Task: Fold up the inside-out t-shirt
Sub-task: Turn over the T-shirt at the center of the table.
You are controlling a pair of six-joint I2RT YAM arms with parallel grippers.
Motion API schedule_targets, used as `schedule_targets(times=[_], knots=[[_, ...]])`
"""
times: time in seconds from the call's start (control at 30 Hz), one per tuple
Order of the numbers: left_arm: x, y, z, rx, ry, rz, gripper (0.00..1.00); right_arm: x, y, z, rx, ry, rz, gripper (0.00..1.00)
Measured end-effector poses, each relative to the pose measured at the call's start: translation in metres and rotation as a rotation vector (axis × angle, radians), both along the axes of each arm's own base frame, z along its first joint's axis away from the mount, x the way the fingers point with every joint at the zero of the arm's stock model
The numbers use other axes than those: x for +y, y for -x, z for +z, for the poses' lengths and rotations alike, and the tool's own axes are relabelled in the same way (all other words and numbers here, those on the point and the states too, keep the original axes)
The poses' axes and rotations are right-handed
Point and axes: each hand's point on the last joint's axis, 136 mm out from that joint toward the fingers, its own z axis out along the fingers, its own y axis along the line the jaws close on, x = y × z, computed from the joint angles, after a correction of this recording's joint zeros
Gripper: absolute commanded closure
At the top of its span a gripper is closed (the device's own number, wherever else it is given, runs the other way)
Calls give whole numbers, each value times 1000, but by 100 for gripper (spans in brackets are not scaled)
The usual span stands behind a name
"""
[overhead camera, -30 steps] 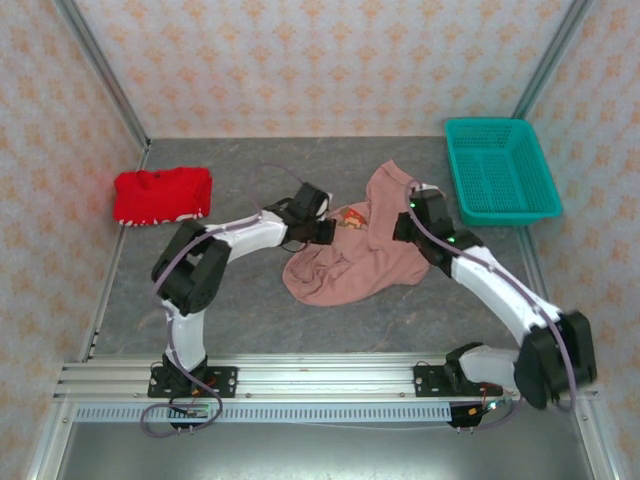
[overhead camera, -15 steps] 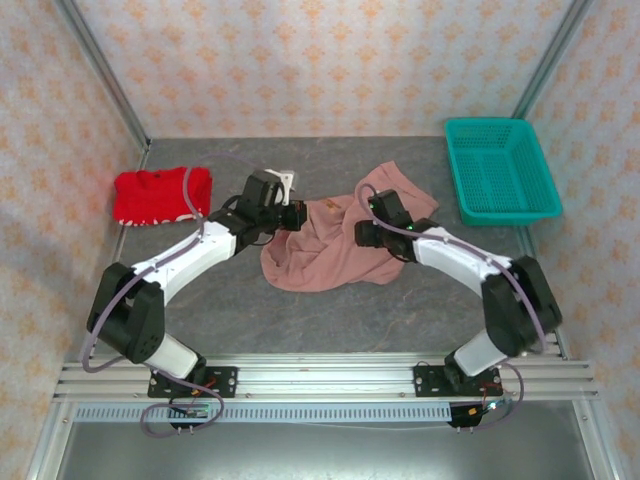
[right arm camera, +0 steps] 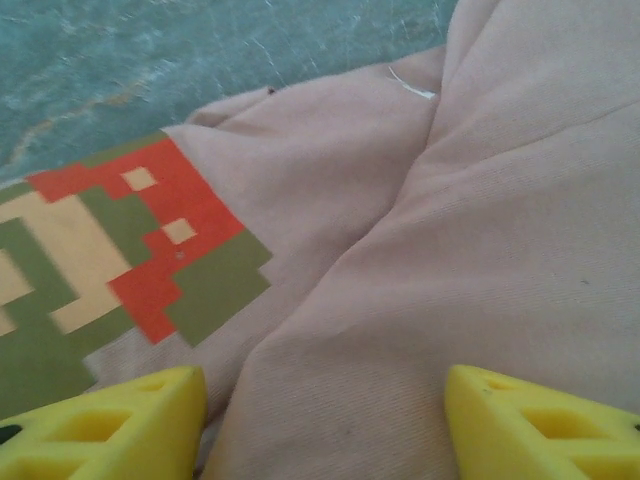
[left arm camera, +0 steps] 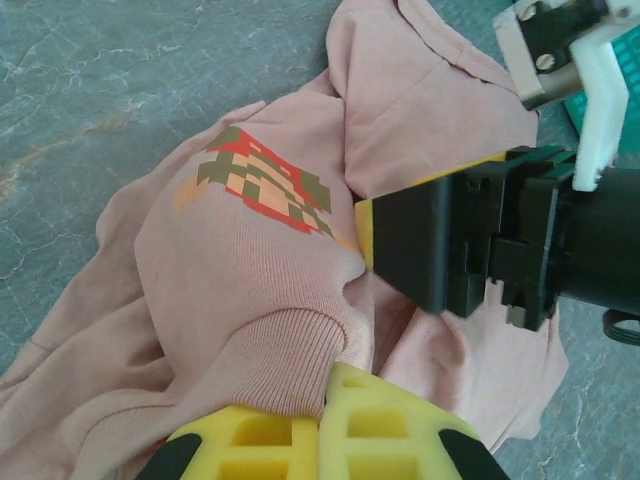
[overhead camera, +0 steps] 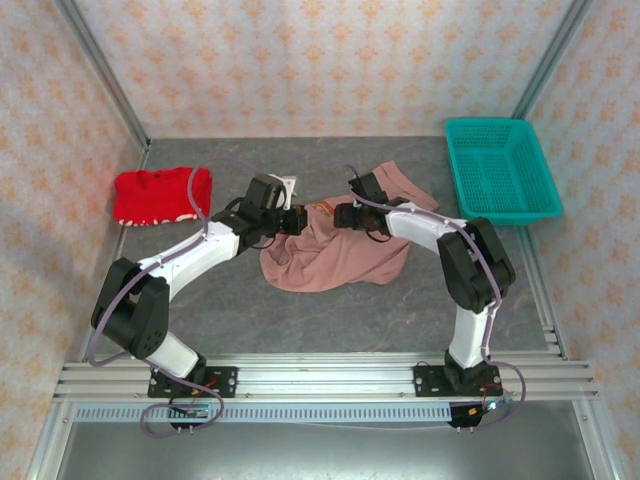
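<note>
T-shirt [overhead camera: 335, 255] pinched by left gripper [left arm camera: 325, 392] — right gripper [right arm camera: 325, 400] spread wide over it

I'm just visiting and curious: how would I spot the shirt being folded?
On the grey table, look midway between the red garment at left and the teal basket at right. The t-shirt is the crumpled heap where the left gripper and right gripper meet: dusty pink, with a pixel print.

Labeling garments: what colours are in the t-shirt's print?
The print on the t-shirt: red, olive, tan pixel blocks. Best: right wrist.
</note>
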Motion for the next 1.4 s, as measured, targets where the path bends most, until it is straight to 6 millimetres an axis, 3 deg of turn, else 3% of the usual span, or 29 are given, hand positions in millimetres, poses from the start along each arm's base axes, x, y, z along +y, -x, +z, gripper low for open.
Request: schedule_targets(times=[0.1, 0.2, 0.3, 0.47, 0.6, 0.7, 0.8, 0.87, 0.93, 1.0, 1.1, 1.17, 1.27, 1.4], knots=[[1, 1, -2, 5, -7, -1, 100, -7, 1, -5, 12, 30, -19, 81], [6, 4, -4, 3, -28, 10, 100, -16, -2, 4, -11, 34, -41, 96], [14, 5, 3, -15, -46, 34, 100, -31, -6, 28, -57, 16, -74, 100], [42, -2, 36, -92, -33, 132, 100, -49, -14, 108, -224, -70, -114, 100], [78, -11, 87, -201, 7, 256, 100, -52, -3, 186, -393, -155, -96, 100], [100, -1, 138, -322, 48, 317, 100, -62, 22, 248, -549, -220, -83, 100], [110, 29, 183, -444, 110, 321, 100, -87, 65, 275, -661, -256, -108, 99], [113, 50, 187, -474, 142, 308, 100, -106, 93, 259, -673, -248, -142, 90], [112, 65, 167, -446, 158, 289, 100, -123, 113, 225, -638, -217, -191, 75], [106, 70, 120, -341, 149, 261, 100, -139, 126, 166, -528, -161, -253, 61], [98, 82, 34, -118, 127, 234, 100, -153, 148, 81, -322, -61, -299, 53], [96, 98, -13, 15, 114, 228, 100, -154, 162, 47, -231, -23, -290, 51], [89, 116, -41, 119, 115, 209, 100, -133, 166, 38, -203, -38, -207, 48], [81, 117, -38, 130, 130, 185, 100, -77, 161, 39, -170, -52, 9, 38]])
